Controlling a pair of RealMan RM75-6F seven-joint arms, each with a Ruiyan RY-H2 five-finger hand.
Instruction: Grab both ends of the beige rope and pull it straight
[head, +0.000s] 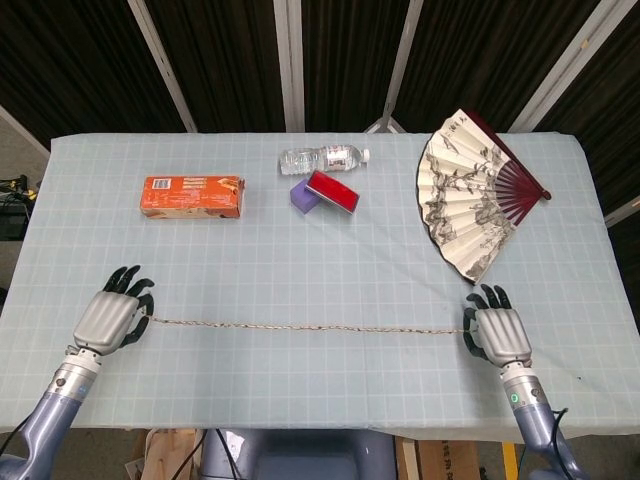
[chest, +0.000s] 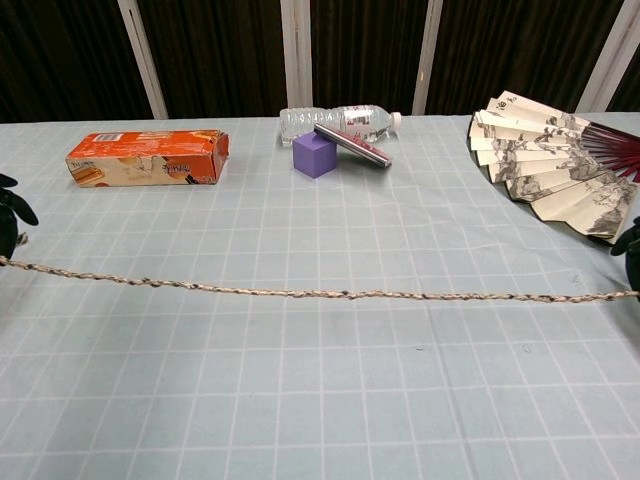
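Across the near part of the surface (head: 300, 260), between the two hands: beige rope (head: 300, 327), thin, braided, flecked dark, nearly straight with faint ripples. Probably light, limp and soft; likely to sag once tension drops, possibly slipping through smooth fingers. Best gripped at the very ends. Left hand (head: 108, 320) pinching one end, right hand (head: 498, 335) the other. Apparently close to done.
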